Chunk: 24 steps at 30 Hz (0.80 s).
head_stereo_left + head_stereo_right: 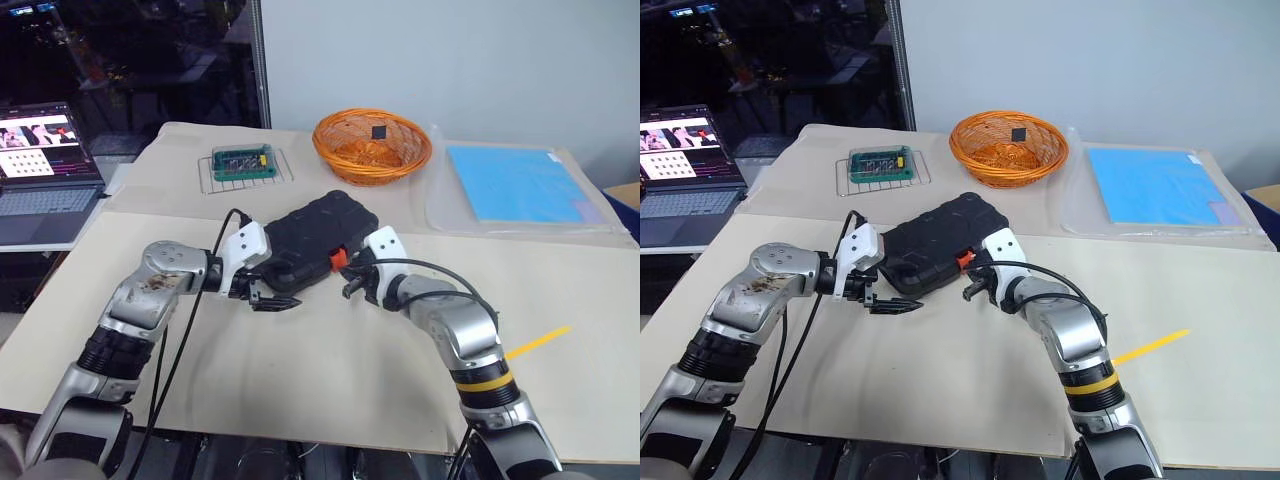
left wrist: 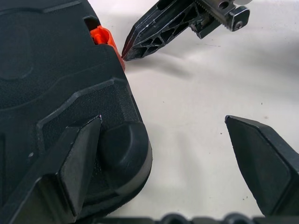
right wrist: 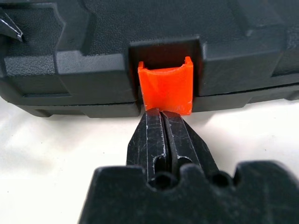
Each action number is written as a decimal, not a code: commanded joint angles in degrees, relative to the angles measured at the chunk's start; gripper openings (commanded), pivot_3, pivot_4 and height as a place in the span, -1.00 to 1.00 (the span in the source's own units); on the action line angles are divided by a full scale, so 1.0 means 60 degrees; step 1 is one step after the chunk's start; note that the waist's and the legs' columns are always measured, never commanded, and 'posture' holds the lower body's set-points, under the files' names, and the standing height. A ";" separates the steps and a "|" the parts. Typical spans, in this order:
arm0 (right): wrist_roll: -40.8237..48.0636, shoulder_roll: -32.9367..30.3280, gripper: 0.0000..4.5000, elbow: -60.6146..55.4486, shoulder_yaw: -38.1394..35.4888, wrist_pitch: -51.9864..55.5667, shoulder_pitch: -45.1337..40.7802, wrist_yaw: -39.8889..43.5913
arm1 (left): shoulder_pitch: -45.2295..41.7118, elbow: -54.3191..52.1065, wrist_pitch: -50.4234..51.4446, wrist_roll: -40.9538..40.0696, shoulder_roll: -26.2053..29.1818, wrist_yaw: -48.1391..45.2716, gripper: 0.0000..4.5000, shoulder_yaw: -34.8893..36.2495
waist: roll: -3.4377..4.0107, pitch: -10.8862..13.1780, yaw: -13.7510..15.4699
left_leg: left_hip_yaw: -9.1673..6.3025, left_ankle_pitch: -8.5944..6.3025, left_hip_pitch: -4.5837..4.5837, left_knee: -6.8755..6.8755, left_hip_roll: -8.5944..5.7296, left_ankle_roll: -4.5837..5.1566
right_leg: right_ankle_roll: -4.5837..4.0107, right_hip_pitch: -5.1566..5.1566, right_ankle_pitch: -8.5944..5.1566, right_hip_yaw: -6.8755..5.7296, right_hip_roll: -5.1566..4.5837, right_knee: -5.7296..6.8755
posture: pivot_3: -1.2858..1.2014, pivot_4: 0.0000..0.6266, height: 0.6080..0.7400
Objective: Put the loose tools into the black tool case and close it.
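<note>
The black tool case point(image 1: 318, 232) lies closed on the table, its small orange latch point(image 3: 167, 88) facing me. My right gripper point(image 3: 161, 114) is shut, and its joined tips touch the latch's lower edge. My left gripper point(image 2: 162, 121) stands open at the case's near left corner point(image 2: 117, 149). One of its fingers point(image 2: 77, 158) lies over that corner and the other hangs over the bare table. The right gripper's fingers point(image 2: 163, 28) also point at the latch point(image 2: 100, 36) in the left wrist view. The loose tools are out of view.
An orange wicker basket point(image 1: 372, 145) stands behind the case. A green board on a wire rack point(image 1: 243, 163) lies at the back left and a blue sheet point(image 1: 520, 185) at the back right. A laptop point(image 1: 45, 170) sits off the table's left. A yellow strip point(image 1: 537, 342) marks the right.
</note>
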 commanded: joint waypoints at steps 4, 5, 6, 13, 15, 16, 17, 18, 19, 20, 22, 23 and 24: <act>0.0493 0.0318 -0.96 -0.0613 -0.0645 -0.1280 0.0206 0.0209 | 0.0329 0.0222 0.0310 0.0253 0.0034 0.0017 1.00 -0.0371 | 0.0000 0.0000 0.0027 | 0.0001 0.0000 -0.0001 -0.0008 -0.0001 0.0000 | 0.0000 -0.0001 0.0000 0.0001 0.0000 -0.0003 | 0.03 -0.52 1.00; 0.0427 0.0412 -0.96 -0.0429 -0.0666 -0.1445 0.0118 0.0125 | 0.0333 0.0218 0.0312 0.0250 0.0033 0.0025 1.00 -0.0372 | 0.0000 0.0000 0.0031 | 0.0001 0.0000 -0.0001 -0.0008 -0.0001 0.0000 | 0.0001 -0.0001 -0.0001 0.0000 0.0000 -0.0003 | 0.03 -0.52 1.00; 0.0323 0.0496 -0.96 -0.0192 -0.0676 -0.1635 0.0022 0.0034 | 0.0337 0.0219 0.0309 0.0251 0.0029 0.0034 1.00 -0.0374 | 0.0000 0.0000 0.0033 | 0.0001 0.0000 -0.0001 -0.0008 0.0000 0.0000 | 0.0001 -0.0002 -0.0002 -0.0001 0.0000 -0.0003 | 0.03 -0.52 1.00; -0.0202 0.0684 -0.96 0.1289 -0.0435 -0.2419 -0.0255 -0.0207 | 0.0374 0.0185 0.0318 0.0249 0.0028 0.0063 1.00 -0.0368 | 0.0000 0.0000 0.0053 | 0.0001 0.0000 0.0000 -0.0013 -0.0003 0.0000 | -0.0001 -0.0003 -0.0002 -0.0001 0.0000 -0.0007 | 0.03 -0.52 1.00; -0.0433 0.0676 -0.96 0.1705 -0.0138 -0.2560 -0.0180 -0.0136 | 0.0407 0.0131 0.0341 0.0245 0.0020 0.0093 1.00 -0.0364 | 0.0002 -0.0002 0.0048 | 0.0002 0.0000 0.0001 -0.0019 -0.0004 0.0000 | -0.0002 -0.0002 -0.0002 0.0000 0.0000 -0.0007 | 0.03 -0.52 1.00; -0.0563 0.0657 -0.96 0.1914 0.0051 -0.2618 -0.0131 -0.0074 | 0.0429 0.0100 0.0352 0.0240 0.0015 0.0111 1.00 -0.0365 | 0.0001 -0.0005 0.0037 | 0.0002 0.0000 0.0006 -0.0019 -0.0003 -0.0001 | -0.0002 0.0002 -0.0002 -0.0001 0.0001 -0.0006 | 0.03 -0.52 1.00; -0.0641 0.0643 -0.96 0.2042 0.0173 -0.2663 -0.0104 -0.0031 | 0.0442 0.0082 0.0357 0.0235 0.0016 0.0120 1.00 -0.0365 | 0.0003 -0.0008 0.0023 | 0.0002 0.0001 0.0017 -0.0020 -0.0001 -0.0001 | -0.0003 0.0011 -0.0004 -0.0003 0.0001 -0.0007 | 0.03 -0.52 1.00; -0.0734 0.0664 -0.96 0.2204 0.0276 -0.2766 -0.0079 -0.0031 | 0.0461 0.0066 0.0365 0.0227 0.0016 0.0134 1.00 -0.0366 | 0.0002 -0.0008 0.0012 | 0.0001 0.0001 0.0038 -0.0022 0.0000 -0.0002 | -0.0007 0.0027 -0.0008 -0.0002 0.0001 -0.0008 | 0.03 -0.52 1.00; -0.0806 0.0688 -0.96 0.2321 0.0335 -0.2851 -0.0066 -0.0030 | 0.0471 0.0058 0.0370 0.0220 0.0018 0.0143 1.00 -0.0367 | 0.0002 -0.0009 0.0000 | 0.0002 0.0000 0.0068 -0.0031 0.0001 -0.0003 | -0.0007 0.0050 -0.0009 -0.0001 0.0001 -0.0015 | 0.03 -0.52 1.00; -0.0863 0.0689 -0.96 0.2428 0.0396 -0.2891 -0.0068 -0.0013 | 0.0480 0.0056 0.0368 0.0220 0.0018 0.0153 1.00 -0.0368 | 0.0002 -0.0009 -0.0005 | 0.0001 0.0001 0.0101 -0.0049 0.0001 -0.0005 | -0.0005 0.0078 -0.0011 -0.0002 0.0001 -0.0031 | 0.03 -0.52 1.00; -0.1087 0.0623 -0.96 0.2775 0.0639 -0.2952 -0.0080 0.0045 | 0.0503 0.0058 0.0370 0.0230 0.0002 0.0184 1.00 -0.0361 | 0.0000 -0.0022 -0.0019 | 0.0001 0.0000 0.0149 -0.0076 0.0002 -0.0007 | -0.0003 0.0101 -0.0012 -0.0002 0.0000 -0.0050 | 0.03 -0.52 1.00; -0.1148 0.0607 -0.96 0.2881 0.0705 -0.2959 -0.0082 0.0078 | 0.0507 0.0058 0.0373 0.0236 -0.0006 0.0192 1.00 -0.0357 | 0.0000 -0.0042 -0.0032 | 0.0001 -0.0001 0.0156 -0.0085 0.0003 -0.0007 | -0.0003 0.0103 -0.0012 -0.0001 -0.0001 -0.0054 | 0.03 -0.52 1.00; -0.1309 0.0558 -0.96 0.3036 0.0830 -0.2984 -0.0064 0.0094 | 0.0515 0.0058 0.0376 0.0243 -0.0018 0.0205 1.00 -0.0348 | 0.0003 -0.0055 -0.0046 | 0.0001 -0.0001 0.0161 -0.0092 0.0004 -0.0008 | -0.0003 0.0104 -0.0012 -0.0001 -0.0001 -0.0055 | 0.03 -0.52 1.00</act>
